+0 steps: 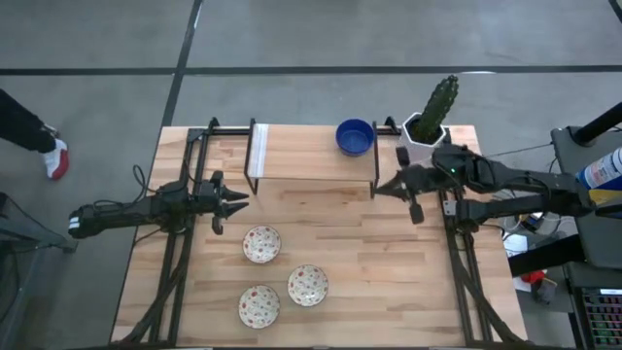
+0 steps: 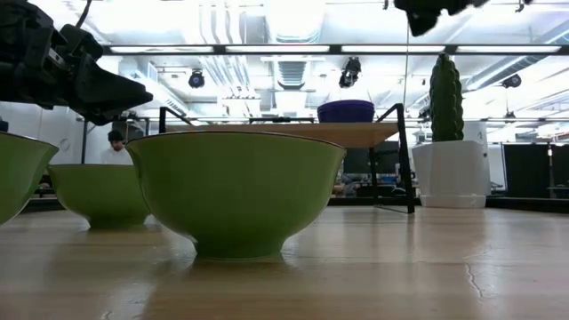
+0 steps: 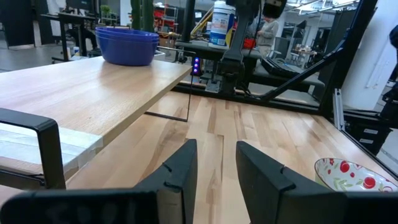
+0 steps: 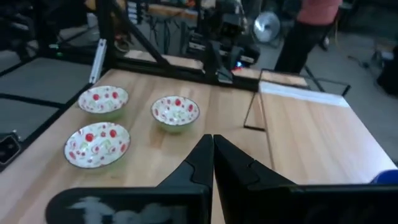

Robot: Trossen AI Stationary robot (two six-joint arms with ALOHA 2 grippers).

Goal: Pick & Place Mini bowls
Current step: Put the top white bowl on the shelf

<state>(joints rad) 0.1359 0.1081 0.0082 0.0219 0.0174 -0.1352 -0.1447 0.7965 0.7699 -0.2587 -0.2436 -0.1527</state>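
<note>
Bowls (image 1: 355,136) stacked blue hide their count; left fingers (image 3: 180,171) apart, right fingers (image 4: 202,162) together, both empty.

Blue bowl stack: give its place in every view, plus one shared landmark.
High view: blue bowl stack on the raised shelf, beside the cactus pot.
Low view: on the shelf, centre.
Left wrist view: on the shelf's far end.
Right wrist view: only a blue edge shows.
Landmark: the shelf.

We see a pale wooden table (image 1: 389,282) carrying a raised wooden shelf (image 1: 311,156) along its far edge. Three speckled bowls (image 1: 284,277) sit near the front edge; a cactus pot (image 1: 426,136) occupies the far right corner.
</note>
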